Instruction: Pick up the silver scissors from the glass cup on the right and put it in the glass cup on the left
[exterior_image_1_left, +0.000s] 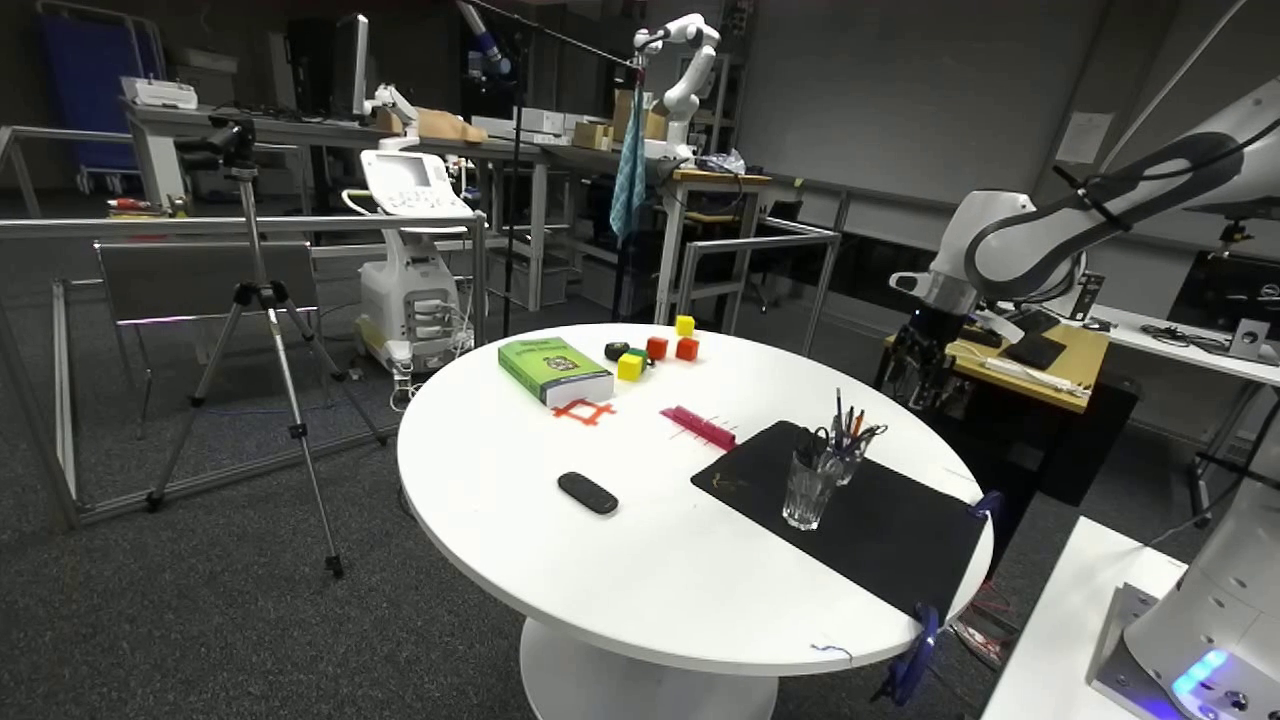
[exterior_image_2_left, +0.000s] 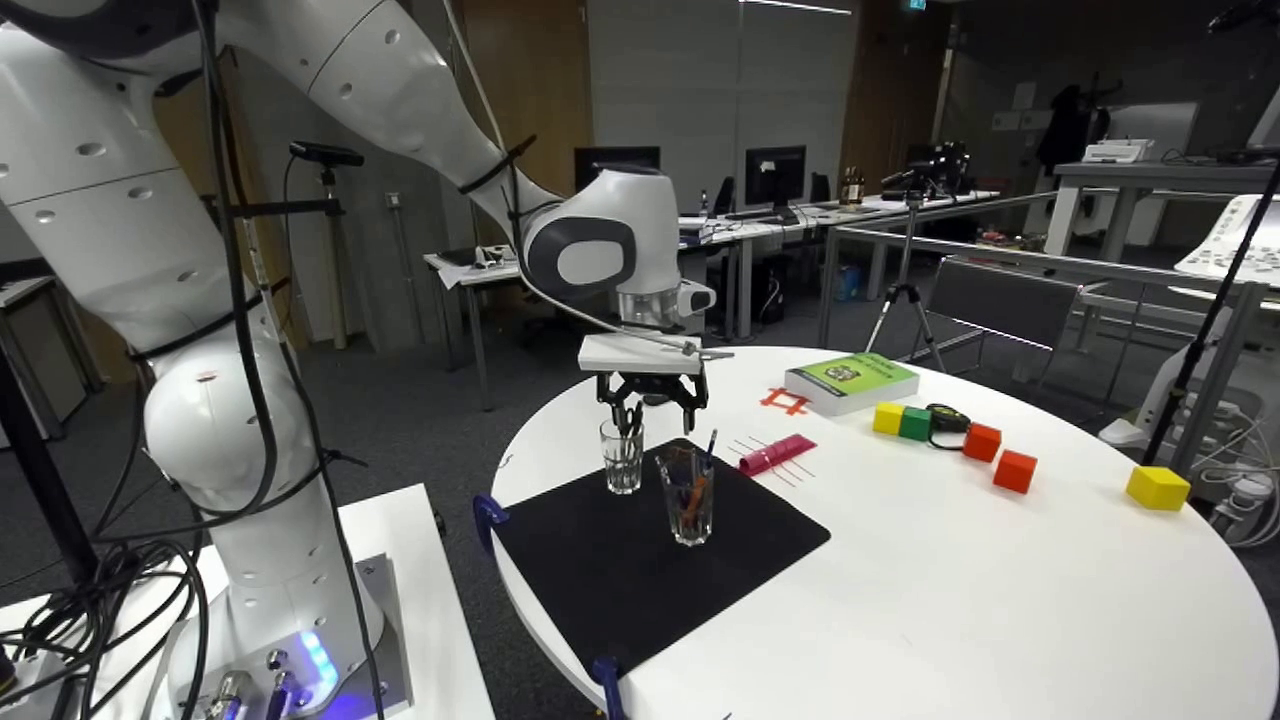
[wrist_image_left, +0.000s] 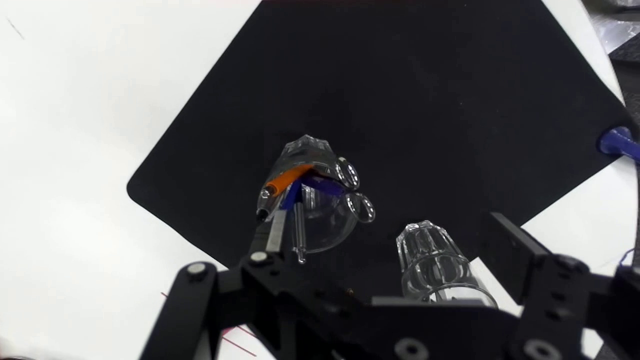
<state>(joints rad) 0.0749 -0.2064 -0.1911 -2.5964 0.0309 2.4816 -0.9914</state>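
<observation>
Both fingers (wrist_image_left: 515, 255) spread wide, gripping nothing. The scissors (wrist_image_left: 354, 188) lean handles-up in the pen cup (wrist_image_left: 327, 225), tilted over its rim; wrist view puts them ahead, left of the gap's middle.

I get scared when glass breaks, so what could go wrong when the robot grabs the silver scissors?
The gripper might pinch the orange pen too, because it is crowded into the same glass cup as the silver scissors. If they snag, that cup could tip over. And the gripper is open wide, so it might bump the other glass cup standing close by.
</observation>
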